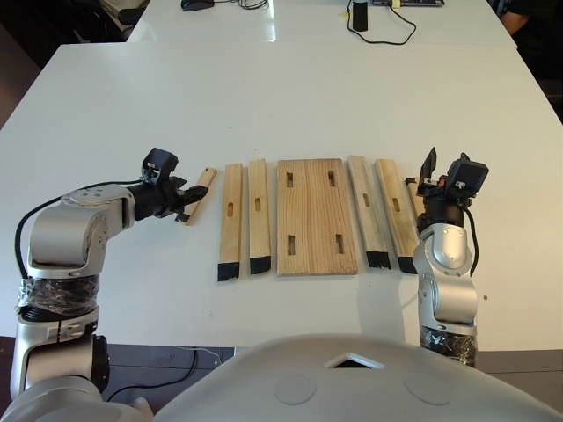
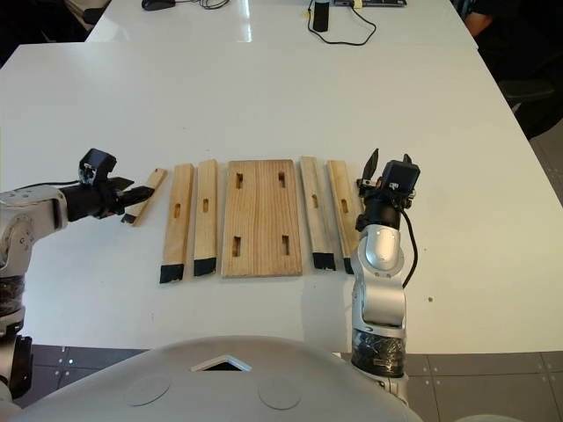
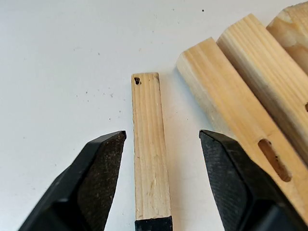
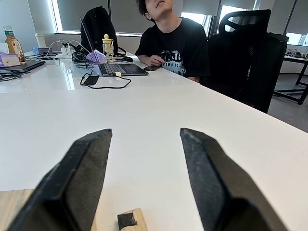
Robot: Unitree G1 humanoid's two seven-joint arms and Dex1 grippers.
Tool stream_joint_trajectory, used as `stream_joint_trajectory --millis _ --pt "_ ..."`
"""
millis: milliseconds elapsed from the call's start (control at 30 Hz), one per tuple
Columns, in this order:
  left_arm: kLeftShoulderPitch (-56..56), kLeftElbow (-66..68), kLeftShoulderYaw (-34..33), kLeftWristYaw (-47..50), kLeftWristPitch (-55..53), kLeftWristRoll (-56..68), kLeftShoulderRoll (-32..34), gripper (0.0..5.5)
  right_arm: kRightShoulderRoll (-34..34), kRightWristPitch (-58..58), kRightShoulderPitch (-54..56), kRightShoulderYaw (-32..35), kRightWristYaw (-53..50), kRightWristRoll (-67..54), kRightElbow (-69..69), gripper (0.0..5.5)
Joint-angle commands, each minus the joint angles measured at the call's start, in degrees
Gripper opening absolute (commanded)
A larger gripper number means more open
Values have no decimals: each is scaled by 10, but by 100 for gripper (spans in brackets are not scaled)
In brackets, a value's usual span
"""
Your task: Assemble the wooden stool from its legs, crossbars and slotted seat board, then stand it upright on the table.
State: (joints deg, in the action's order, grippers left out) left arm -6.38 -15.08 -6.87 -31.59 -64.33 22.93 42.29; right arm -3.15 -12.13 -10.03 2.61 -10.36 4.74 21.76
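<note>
One crossbar (image 3: 150, 149) lies between the spread left fingers (image 3: 101, 173), seemingly untouched.

Matt bare-wood seat board (image 1: 316, 216), glossy table (image 1: 264, 97)

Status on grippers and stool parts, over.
Left gripper open, straddling left crossbar, not closed. Right gripper open, empty, by right crossbar. Seat board, four legs flat, unassembled. Cable on far table, clear.

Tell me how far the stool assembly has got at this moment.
Done: nothing joined. The seat board lies flat with four loose legs, two on each side. In hand: the left end effector is open astride a crossbar, not gripping; the right end effector is open above a second crossbar. Left: all joints, then standing it upright.
</note>
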Motion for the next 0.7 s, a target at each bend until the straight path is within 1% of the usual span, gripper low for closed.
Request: stream_joint_trajectory --millis 33,167,367,500,533,700 --pt "35 -22 18 9 -9 -6 -2 284 2 -6 11 1 4 0 -5 261" --pt "65 -17 23 12 5 -16 1 284 5 -9 15 2 9 0 -5 261" --pt "80 2 15 13 19 -20 -1 194 9 -11 19 5 12 -1 -6 261" --pt "79 10 16 11 24 -21 0 151 7 -12 20 3 10 1 -6 261" --pt "80 12 16 11 26 -22 0 129 7 -12 20 3 10 1 -6 261" --pt "74 19 16 12 33 -23 -2 60 5 -11 18 4 7 1 -7 261"
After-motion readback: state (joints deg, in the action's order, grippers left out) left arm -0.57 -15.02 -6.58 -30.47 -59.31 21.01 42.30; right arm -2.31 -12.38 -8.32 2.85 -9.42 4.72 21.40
